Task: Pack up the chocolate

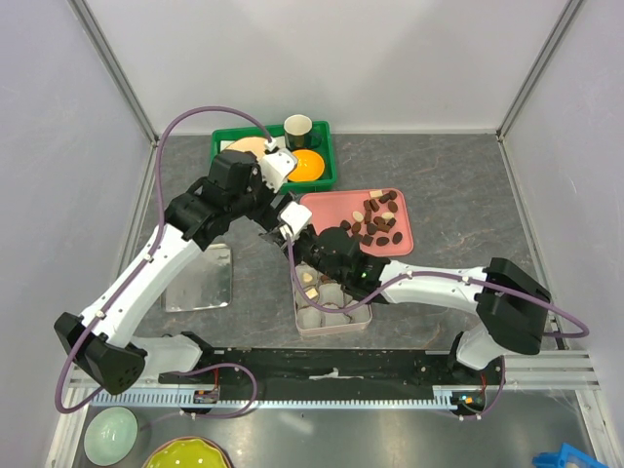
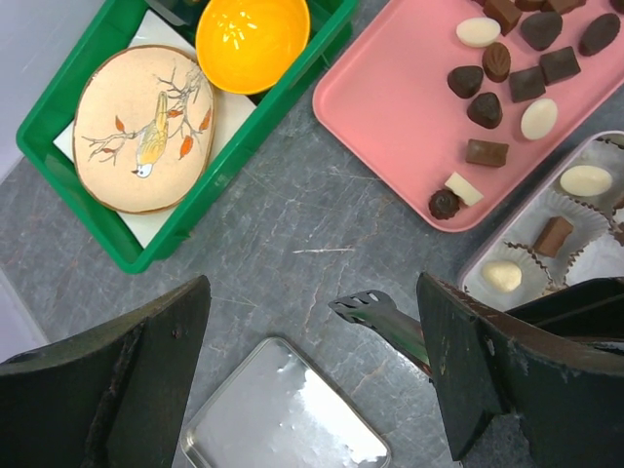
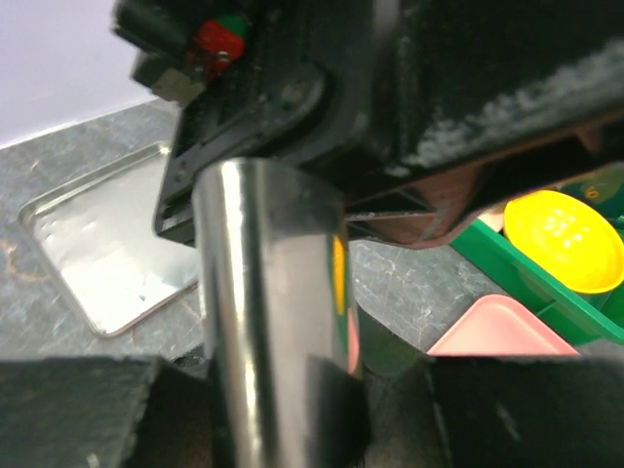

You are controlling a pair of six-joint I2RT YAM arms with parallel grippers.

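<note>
The chocolate [image 1: 375, 222] lies in a loose pile of dark and cream pieces [image 2: 507, 83] on a pink tray [image 1: 336, 207]. A few pieces [image 2: 585, 180] sit in paper cups inside a metal tin [image 1: 331, 310] in front of the tray. My right gripper [image 3: 292, 390] is shut on shiny metal tongs [image 3: 263, 292], above the tin's far-left corner [image 1: 310, 255]. The tongs' tip [image 2: 366, 307] shows just inside my left gripper's right finger. My left gripper [image 2: 312, 292] hangs wide open over the table beside the tongs, with their tip between its fingers.
The tin's lid [image 1: 200, 278] lies flat to the left. A green crate [image 1: 222, 146] at the back holds an orange bowl [image 1: 306, 166], a painted oval plate [image 2: 146, 127] and a dark cup [image 1: 297, 126]. Bowls [image 1: 107, 434] stand below the arm bases.
</note>
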